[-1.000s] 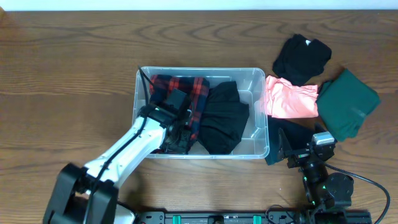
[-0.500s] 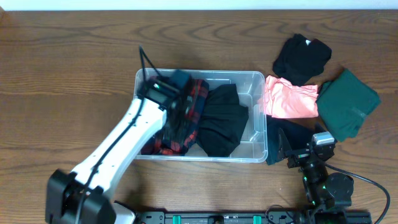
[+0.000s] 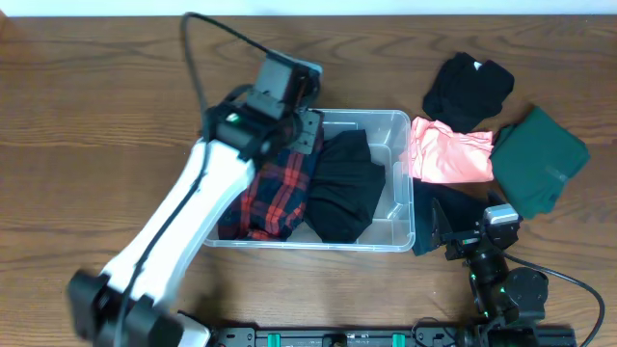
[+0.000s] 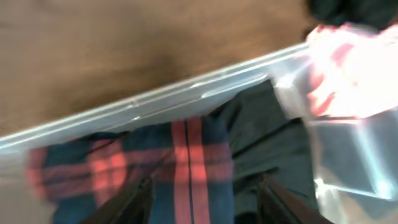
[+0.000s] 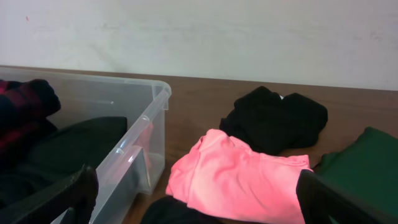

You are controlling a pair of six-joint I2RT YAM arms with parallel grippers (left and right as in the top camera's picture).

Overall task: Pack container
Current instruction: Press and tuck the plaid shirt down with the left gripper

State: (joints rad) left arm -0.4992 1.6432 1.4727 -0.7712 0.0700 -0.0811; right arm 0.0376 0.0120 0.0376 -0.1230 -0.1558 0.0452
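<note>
The clear container [image 3: 397,183] stands mid-table with a red-and-black plaid garment [image 3: 275,193] in its left half and a black garment [image 3: 342,183] beside it. My left gripper [image 3: 307,120] hovers over the container's far left rim, open, with nothing between its fingers. In the left wrist view, blurred, the left gripper [image 4: 208,202] looks down on the plaid garment [image 4: 186,162] inside the container's rim [image 4: 186,96]. My right gripper [image 5: 199,202] rests wide open and empty near the table's front, right of the container [image 5: 140,134], facing a pink garment [image 5: 239,177].
Right of the container lie the pink garment [image 3: 448,154], a black garment [image 3: 468,89], a dark green garment [image 3: 538,159] and a dark garment [image 3: 434,217] by the right arm. Bare wooden tabletop [image 3: 96,145] lies to the left.
My left arm has lifted off the plaid garment and swung toward the container's far rim, its jaws widening. The plaid garment stays in the container. The right arm has not moved.
</note>
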